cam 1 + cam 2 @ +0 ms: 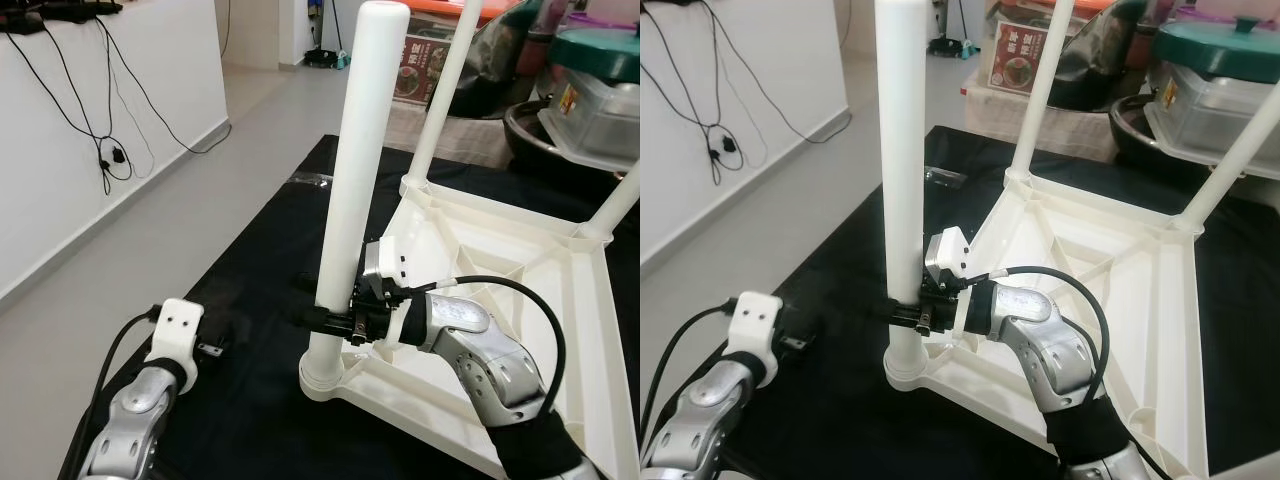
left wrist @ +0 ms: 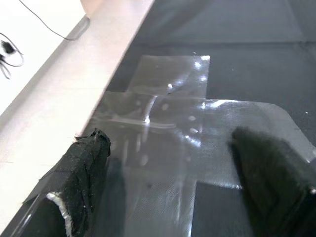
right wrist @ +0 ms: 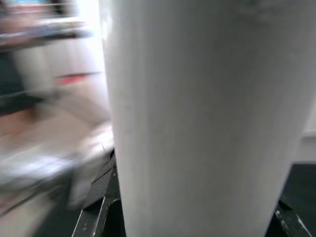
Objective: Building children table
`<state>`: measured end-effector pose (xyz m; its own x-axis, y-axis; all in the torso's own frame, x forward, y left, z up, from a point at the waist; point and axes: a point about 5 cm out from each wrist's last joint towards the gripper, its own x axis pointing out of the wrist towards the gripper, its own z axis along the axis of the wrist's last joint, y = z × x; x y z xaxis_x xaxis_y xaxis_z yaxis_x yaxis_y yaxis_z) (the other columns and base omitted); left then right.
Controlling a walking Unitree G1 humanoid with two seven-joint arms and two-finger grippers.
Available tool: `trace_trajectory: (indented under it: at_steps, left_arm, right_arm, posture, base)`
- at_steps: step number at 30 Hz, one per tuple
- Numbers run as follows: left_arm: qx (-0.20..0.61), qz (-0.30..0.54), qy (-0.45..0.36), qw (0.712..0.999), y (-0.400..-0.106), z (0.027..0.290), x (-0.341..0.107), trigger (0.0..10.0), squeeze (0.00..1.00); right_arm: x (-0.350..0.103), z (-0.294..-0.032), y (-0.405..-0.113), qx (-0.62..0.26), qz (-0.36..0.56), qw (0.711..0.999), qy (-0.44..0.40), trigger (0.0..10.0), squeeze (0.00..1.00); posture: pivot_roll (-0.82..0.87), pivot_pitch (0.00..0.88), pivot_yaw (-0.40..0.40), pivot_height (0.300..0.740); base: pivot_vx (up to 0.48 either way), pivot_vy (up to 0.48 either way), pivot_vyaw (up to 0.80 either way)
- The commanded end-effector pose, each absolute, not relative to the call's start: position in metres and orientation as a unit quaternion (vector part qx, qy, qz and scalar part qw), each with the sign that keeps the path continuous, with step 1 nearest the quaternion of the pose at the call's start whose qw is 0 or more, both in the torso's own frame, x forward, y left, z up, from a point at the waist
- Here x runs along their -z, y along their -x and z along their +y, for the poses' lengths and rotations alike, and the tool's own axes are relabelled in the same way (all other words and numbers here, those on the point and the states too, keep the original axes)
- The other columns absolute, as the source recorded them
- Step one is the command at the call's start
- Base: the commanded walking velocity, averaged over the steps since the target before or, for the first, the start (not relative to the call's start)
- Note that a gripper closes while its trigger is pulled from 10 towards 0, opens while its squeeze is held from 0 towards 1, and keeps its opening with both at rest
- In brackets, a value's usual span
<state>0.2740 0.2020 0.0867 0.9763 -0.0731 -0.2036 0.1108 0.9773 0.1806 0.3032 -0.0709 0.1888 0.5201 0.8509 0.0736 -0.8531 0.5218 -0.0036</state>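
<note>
Our right gripper (image 1: pixel 330 322) fingers clamp the light, stiff, slippery leg (image 1: pixel 352 180) low, at six o'clock; left gripper (image 2: pixel 173 182) fingers apart.

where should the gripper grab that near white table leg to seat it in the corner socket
Low on the near white leg, just above the corner socket, coming in sideways from the tabletop side, as the right gripper does. The leg is a smooth upright tube, so a level pinch across it near the base should steady it best.

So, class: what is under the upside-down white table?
A black mat lies under the table, showing around its edges. Anything beneath the tabletop itself is covered and cannot be seen.
</note>
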Motion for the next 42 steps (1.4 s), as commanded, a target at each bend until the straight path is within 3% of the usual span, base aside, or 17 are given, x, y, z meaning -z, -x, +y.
trace_trajectory:
  at_steps: [1, 5, 7, 8, 9, 10, 11, 14, 15, 19, 20, 32, 33, 34, 35, 41, 42]
  left_arm:
    - [0.044, 0.114, -0.1, 0.987, -0.27, 0.203, -0.079, 10.0, 0.0]
    - [0.051, 0.109, -0.096, 0.988, -0.275, 0.194, -0.081, 10.0, 0.0]
    - [0.052, 0.109, -0.096, 0.988, -0.275, 0.193, -0.081, 10.0, 0.0]
    - [0.054, 0.106, -0.096, 0.988, -0.276, 0.192, -0.083, 10.0, 0.0]
    - [0.054, 0.106, -0.096, 0.988, -0.276, 0.192, -0.083, 10.0, 0.0]
    - [0.055, 0.105, -0.097, 0.988, -0.277, 0.192, -0.084, 10.0, 0.0]
    - [0.056, 0.107, -0.1, 0.988, -0.276, 0.194, -0.084, 10.0, 0.0]
    - [0.057, 0.109, -0.103, 0.987, -0.276, 0.195, -0.082, 10.0, 0.0]
    - [0.057, 0.111, -0.104, 0.987, -0.275, 0.196, -0.081, 10.0, 0.0]
    - [0.059, 0.108, -0.101, 0.987, -0.276, 0.195, -0.083, 10.0, 0.0]
    - [0.06, 0.107, -0.101, 0.987, -0.276, 0.195, -0.083, 10.0, 0.0]
    - [0.047, 0.106, -0.11, 0.987, -0.276, 0.205, -0.085, 10.0, 0.0]
    - [0.045, 0.106, -0.108, 0.987, -0.275, 0.205, -0.085, 10.0, 0.0]
    - [0.045, 0.106, -0.108, 0.987, -0.275, 0.205, -0.085, 10.0, 0.0]
    - [0.044, 0.105, -0.105, 0.988, -0.274, 0.204, -0.085, 10.0, 0.0]
    - [0.047, 0.116, -0.106, 0.986, -0.267, 0.202, -0.078, 10.0, 0.0]
    - [0.048, 0.117, -0.107, 0.986, -0.267, 0.202, -0.079, 10.0, 0.0]
  right_arm:
    - [-0.152, -0.112, -0.331, -0.252, 0.056, 0.966, 0.0, 0.0, 0.0]
    - [-0.116, -0.188, -0.332, 0.116, 0.142, 0.983, 0.001, 0.0, 0.0]
    - [-0.112, -0.199, -0.326, 0.16, 0.151, 0.975, 0.003, 0.0, 0.0]
    - [-0.113, -0.202, -0.319, 0.184, 0.15, 0.971, -0.002, 3.4, 0.0]
    - [-0.113, -0.202, -0.319, 0.184, 0.15, 0.971, -0.002, 3.4, 0.0]
    - [-0.115, -0.201, -0.315, 0.187, 0.147, 0.971, -0.009, 9.5, 0.0]
    - [-0.12, -0.187, -0.316, 0.136, 0.142, 0.98, -0.018, 10.0, 0.0]
    - [-0.126, -0.172, -0.317, 0.085, 0.126, 0.988, -0.041, 10.0, 0.0]
    - [-0.138, -0.144, -0.317, -0.033, 0.09, 0.992, -0.082, 10.0, 1.0]
    - [-0.176, -0.103, -0.307, -0.281, 0.009, 0.951, -0.129, 10.0, 1.0]
    - [-0.185, -0.1, -0.306, -0.337, -0.01, 0.934, -0.119, 10.0, 0.0]
    - [-0.221, -0.07, -0.273, -0.65, -0.073, 0.753, -0.064, 10.0, 0.0]
    - [-0.219, -0.069, -0.266, -0.67, -0.071, 0.736, -0.067, 5.1, 0.0]
    - [-0.219, -0.069, -0.266, -0.67, -0.071, 0.736, -0.067, 5.1, 0.0]
    - [-0.216, -0.068, -0.26, -0.683, -0.066, 0.724, -0.071, 0.0, 0.0]
    - [-0.19, -0.083, -0.257, -0.648, -0.032, 0.758, -0.066, 0.0, 0.0]
    - [-0.181, -0.086, -0.274, -0.569, -0.015, 0.82, -0.053, 0.0, 0.0]
  posture:
    - [0.09, 0.0, -0.072, 0.74]
    - [0.1, 0.0, -0.062, 0.74]
    - [0.1, 0.0, -0.063, 0.74]
    - [0.09, 0.0, -0.054, 0.74]
    - [0.09, 0.0, -0.054, 0.74]
    - [0.09, 0.0, -0.052, 0.74]
    - [0.08, 0.0, -0.046, 0.74]
    - [0.08, 0.0, -0.046, 0.74]
    - [0.08, 0.0, -0.049, 0.74]
    - [0.08, 0.0, -0.051, 0.74]
    - [0.09, 0.0, -0.052, 0.74]
    - [0.12, 0.0, -0.08, 0.74]
    - [0.12, 0.0, -0.084, 0.74]
    - [0.12, 0.0, -0.084, 0.74]
    - [0.13, 0.0, -0.084, 0.74]
    - [0.12, 0.0, -0.074, 0.74]
    - [0.11, 0.0, -0.066, 0.74]
  base:
    - [0.0, 0.0, 0.0]
    - [0.0, 0.0, 0.0]
    - [0.0, 0.0, 0.0]
    - [0.0, 0.0, 0.0]
    - [0.0, 0.0, 0.0]
    - [0.0, 0.0, 0.0]
    - [0.0, 0.0, 0.0]
    - [0.0, 0.0, 0.0]
    - [0.0, 0.0, 0.0]
    - [0.0, 0.0, 0.0]
    - [0.0, 0.0, 0.0]
    - [0.0, 0.0, 0.0]
    - [0.0, 0.0, 0.0]
    - [0.0, 0.0, 0.0]
    - [0.0, 0.0, 0.0]
    - [0.0, 0.0, 0.0]
    - [0.0, 0.0, 0.0]
